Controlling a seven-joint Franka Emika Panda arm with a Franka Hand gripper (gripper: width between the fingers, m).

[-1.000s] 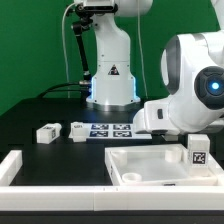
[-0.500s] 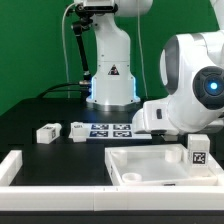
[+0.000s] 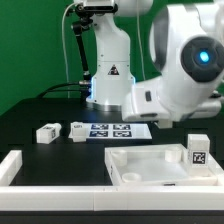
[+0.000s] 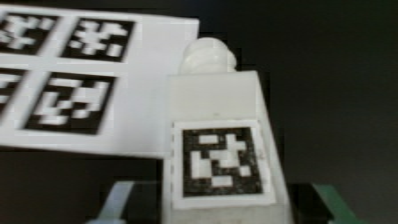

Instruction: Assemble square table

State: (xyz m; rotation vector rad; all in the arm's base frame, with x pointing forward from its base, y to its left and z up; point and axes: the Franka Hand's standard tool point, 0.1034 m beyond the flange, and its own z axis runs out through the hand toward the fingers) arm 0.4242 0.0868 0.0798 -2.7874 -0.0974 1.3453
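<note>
In the wrist view a white block leg (image 4: 217, 130) with a black-and-white tag is held above the black table, its rounded peg pointing away. My gripper (image 4: 222, 208) holds its near end, closed on the leg. In the exterior view the arm hides the gripper and this leg. The white square tabletop (image 3: 150, 160) lies at the front right, with a tagged leg (image 3: 198, 152) standing at its right corner. Two more legs (image 3: 46, 132) (image 3: 78, 130) lie on the table at the exterior view's left.
The marker board (image 3: 110, 130) lies at the table's middle and shows beside the leg in the wrist view (image 4: 80, 70). White fence bars run along the left (image 3: 10, 168) and the front (image 3: 70, 198). The robot arm's own base (image 3: 110, 70) stands at the back.
The arm has swung up and to the exterior view's left, now filling more of the upper right. The tabletop and the loose legs have not moved.
</note>
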